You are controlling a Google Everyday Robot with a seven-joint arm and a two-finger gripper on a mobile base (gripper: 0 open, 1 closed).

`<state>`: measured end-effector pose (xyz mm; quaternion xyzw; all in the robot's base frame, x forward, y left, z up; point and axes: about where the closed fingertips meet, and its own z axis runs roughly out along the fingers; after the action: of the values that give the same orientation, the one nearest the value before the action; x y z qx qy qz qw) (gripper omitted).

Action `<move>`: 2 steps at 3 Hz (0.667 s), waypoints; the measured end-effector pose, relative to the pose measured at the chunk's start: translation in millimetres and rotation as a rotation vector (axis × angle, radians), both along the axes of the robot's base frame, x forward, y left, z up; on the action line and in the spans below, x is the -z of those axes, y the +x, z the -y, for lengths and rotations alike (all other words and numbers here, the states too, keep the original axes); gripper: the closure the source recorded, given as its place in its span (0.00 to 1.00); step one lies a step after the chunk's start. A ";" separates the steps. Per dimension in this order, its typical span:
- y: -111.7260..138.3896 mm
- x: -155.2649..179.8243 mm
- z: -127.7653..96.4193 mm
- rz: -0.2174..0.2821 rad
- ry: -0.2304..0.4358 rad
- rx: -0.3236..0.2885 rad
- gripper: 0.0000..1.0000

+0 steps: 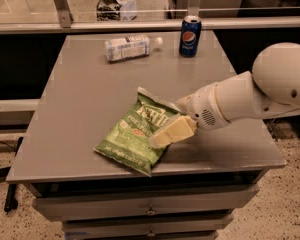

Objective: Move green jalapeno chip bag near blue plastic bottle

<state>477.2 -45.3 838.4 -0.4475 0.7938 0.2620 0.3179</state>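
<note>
The green jalapeno chip bag (132,134) lies flat on the grey table (80,99), near the front edge at the middle. The blue plastic bottle (127,47) lies on its side at the back of the table, cap to the right, far from the bag. My gripper (162,136) reaches in from the right on a white arm and sits over the bag's right edge, low and pointing left and down. Its tip overlaps the bag.
A dark blue Pepsi can (190,36) stands upright at the back, to the right of the bottle. The table stands on drawers (150,210). A rail and glass run behind the table. The floor drops off at the front and both sides.
</note>
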 end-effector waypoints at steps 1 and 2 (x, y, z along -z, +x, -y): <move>4.6 2.3 0.9 -0.006 0.011 0.021 0.38; 8.0 3.0 4.3 -0.021 0.014 0.047 0.61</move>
<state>485.2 -49.6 835.3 -0.4239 0.8054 0.2646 0.3188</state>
